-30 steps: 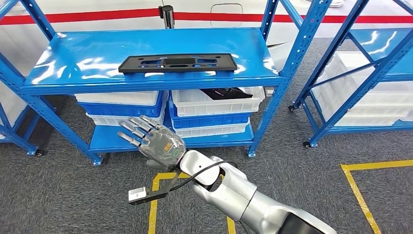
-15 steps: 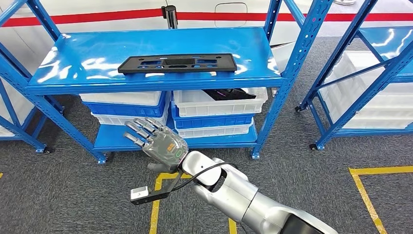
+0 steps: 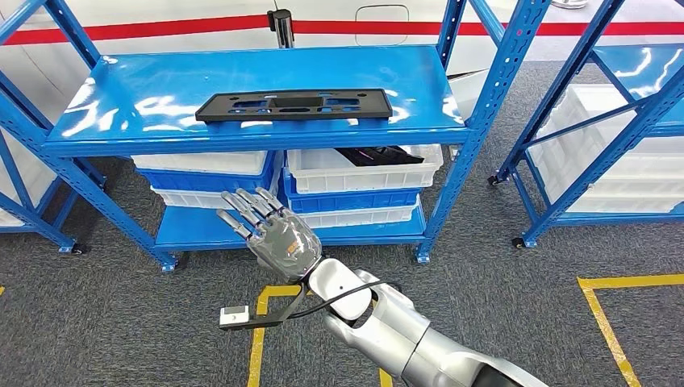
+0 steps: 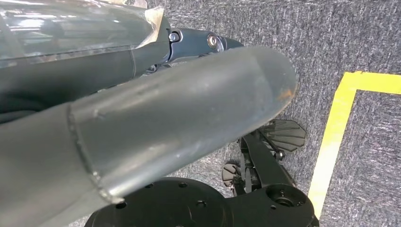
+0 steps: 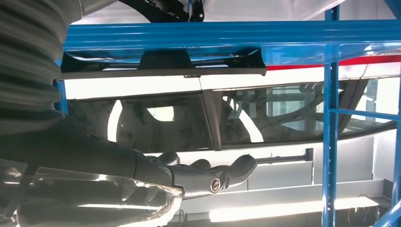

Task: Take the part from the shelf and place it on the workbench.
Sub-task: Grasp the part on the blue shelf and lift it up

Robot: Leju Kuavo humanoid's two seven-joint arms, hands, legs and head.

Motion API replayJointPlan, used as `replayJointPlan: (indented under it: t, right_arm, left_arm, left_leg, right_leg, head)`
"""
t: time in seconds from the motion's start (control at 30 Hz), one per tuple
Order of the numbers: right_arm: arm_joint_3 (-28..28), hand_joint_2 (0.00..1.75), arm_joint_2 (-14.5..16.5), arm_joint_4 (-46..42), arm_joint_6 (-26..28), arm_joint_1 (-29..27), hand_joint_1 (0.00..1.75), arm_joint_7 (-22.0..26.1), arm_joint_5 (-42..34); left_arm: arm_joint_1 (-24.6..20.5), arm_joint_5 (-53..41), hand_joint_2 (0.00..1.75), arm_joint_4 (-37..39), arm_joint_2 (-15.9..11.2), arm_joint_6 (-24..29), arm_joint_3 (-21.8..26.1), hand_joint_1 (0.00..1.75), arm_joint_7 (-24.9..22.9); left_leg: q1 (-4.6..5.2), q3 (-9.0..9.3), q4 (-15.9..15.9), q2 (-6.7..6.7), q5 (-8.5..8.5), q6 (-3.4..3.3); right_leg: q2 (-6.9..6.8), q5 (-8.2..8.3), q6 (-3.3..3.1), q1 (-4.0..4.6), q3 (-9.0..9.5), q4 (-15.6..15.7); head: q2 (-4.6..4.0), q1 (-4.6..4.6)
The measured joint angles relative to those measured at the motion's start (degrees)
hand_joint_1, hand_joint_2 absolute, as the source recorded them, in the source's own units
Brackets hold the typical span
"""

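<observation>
— Where's the part (image 3: 295, 105)?
— Flat on the blue shelf (image 3: 121, 113), below and beyond the right robot hand (image 3: 270, 230), whose fingers are spread, holding nothing.
— The right wrist view?
— The part's front edge, seen upside down.
— The left robot hand?
— Open; holding nothing.

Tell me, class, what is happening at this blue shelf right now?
A humanoid robot stands facing a blue shelf. Its right hand is raised in front of the rack, fingers spread and holding nothing, higher than the top level. The black flat part lies untouched on that top level. White bins sit on the lower levels. The pickup has not yet begun.
</observation>
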State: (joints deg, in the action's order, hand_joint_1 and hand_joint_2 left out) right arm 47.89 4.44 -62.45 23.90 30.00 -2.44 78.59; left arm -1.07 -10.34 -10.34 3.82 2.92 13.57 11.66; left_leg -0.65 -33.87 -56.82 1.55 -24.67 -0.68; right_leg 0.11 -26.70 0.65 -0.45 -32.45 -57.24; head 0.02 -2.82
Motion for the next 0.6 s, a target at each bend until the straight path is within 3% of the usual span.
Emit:
replayJointPlan:
  t: [0.6]
  right_arm:
    - [-1.9, 1.75, -0.3, 0.0, 0.5, -1.1, 0.0, -1.6, 2.8]
  left_arm:
    - [0.0, -1.1, 0.0, 0.0, 0.3, -0.1, 0.0, 0.0, 0.5]
  left_leg:
    - [0.2, -0.07, -0.2, -0.01, -0.01, -0.02]
  right_leg:
    - [-0.01, 0.01, 0.02, -0.23, 0.01, 0.0]
  head:
    - [0.0, 0.0]
